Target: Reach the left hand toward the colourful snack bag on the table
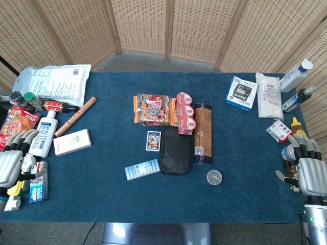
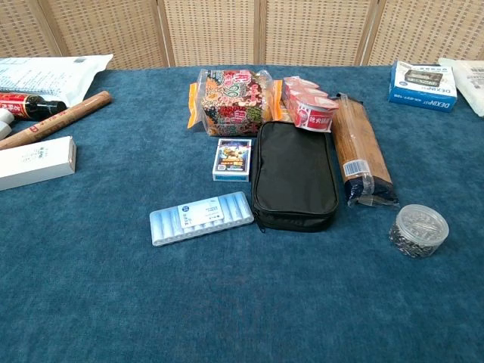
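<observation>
Wicker screens [image 1: 143,25] backed my blue surface [image 1: 102,199]; snack bag [image 1: 152,109] sat mid-surface. Only the head view showed my left hand [image 1: 13,163] and right hand [image 1: 311,173], fingers released, empty.

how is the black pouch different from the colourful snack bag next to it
The black pouch is plain, dark and zipped; the colourful snack bag is busily printed with orange edges. The pouch lies nearer the robot, the snack bag farther back. The pouch lies lengthwise, the bag crosswise. Both lie flat on the blue cloth.
</observation>
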You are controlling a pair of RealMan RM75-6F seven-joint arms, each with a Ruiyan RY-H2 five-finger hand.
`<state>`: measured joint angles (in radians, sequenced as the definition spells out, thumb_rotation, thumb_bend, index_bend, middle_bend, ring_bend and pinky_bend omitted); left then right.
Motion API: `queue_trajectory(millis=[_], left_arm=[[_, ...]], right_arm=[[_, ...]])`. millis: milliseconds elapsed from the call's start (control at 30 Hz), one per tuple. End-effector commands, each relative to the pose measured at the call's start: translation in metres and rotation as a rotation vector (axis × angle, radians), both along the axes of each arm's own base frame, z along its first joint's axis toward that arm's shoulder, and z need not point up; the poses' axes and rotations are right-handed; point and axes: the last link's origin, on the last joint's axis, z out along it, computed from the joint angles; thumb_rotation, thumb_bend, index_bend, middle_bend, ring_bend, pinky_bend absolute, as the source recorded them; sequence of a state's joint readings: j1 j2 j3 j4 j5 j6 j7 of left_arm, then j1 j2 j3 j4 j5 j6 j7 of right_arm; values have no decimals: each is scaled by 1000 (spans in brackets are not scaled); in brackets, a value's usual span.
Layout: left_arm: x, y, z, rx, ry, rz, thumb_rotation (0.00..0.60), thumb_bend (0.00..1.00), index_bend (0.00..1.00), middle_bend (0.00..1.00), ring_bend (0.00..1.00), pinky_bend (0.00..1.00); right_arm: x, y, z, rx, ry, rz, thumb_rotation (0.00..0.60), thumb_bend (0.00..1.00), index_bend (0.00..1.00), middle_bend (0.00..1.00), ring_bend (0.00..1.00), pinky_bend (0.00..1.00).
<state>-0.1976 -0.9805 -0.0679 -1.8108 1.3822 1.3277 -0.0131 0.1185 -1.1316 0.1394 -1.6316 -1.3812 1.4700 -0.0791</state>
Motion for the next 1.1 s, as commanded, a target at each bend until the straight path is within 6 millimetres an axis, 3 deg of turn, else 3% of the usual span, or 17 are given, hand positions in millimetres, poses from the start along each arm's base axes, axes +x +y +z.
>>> queue_trajectory(millis=[33, 400, 633, 867, 1100], left_arm=[[1, 1, -2, -5, 1, -1, 600, 173, 0, 0, 0, 0], [7, 6, -3, -16, 23, -20, 600, 174, 0, 0, 0, 0], [10, 23, -7, -35, 40, -27, 600, 174, 0, 0, 0, 0], [21, 64, -27, -87, 55, -58, 600, 173, 0, 0, 0, 0], [53, 110, -60, -166, 70, -139, 600, 174, 0, 0, 0, 0]], right_arm=[[-1, 0, -1, 1, 0, -3, 599, 48, 0, 0, 0, 0], [-5, 4, 1, -11, -12, -3, 599, 47, 0, 0, 0, 0], [-6, 8, 5, -20, -8, -14, 599, 48, 0, 0, 0, 0], [-4, 10, 5, -19, -6, -13, 600, 46, 0, 0, 0, 0], [-8, 27, 13, -49, -6, -40, 599, 46, 0, 0, 0, 0]])
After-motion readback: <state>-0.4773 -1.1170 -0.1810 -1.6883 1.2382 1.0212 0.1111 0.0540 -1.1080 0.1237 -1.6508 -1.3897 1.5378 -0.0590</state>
